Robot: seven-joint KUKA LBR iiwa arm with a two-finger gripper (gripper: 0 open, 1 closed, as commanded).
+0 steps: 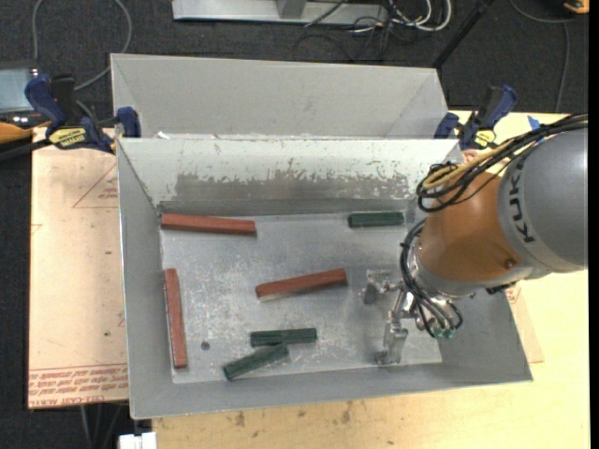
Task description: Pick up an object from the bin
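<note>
My gripper (384, 323) hangs low over the bare floor on the right side of the bin, open, with nothing between its fingers. The thing nearest to it is a red-brown flat bar (301, 284), lying slightly tilted in the middle of the bin, just left of the gripper and apart from it. A short dark green block (376, 220) lies by the back wall, beyond the gripper. Two dark green bars (283, 337) (255, 363) lie close together toward the front, left of the gripper.
Another red-brown bar (208, 224) lies along the back wall at the left. A third (175, 318) lies lengthwise by the left wall. The arm with its orange cover and cables comes in over the right rim.
</note>
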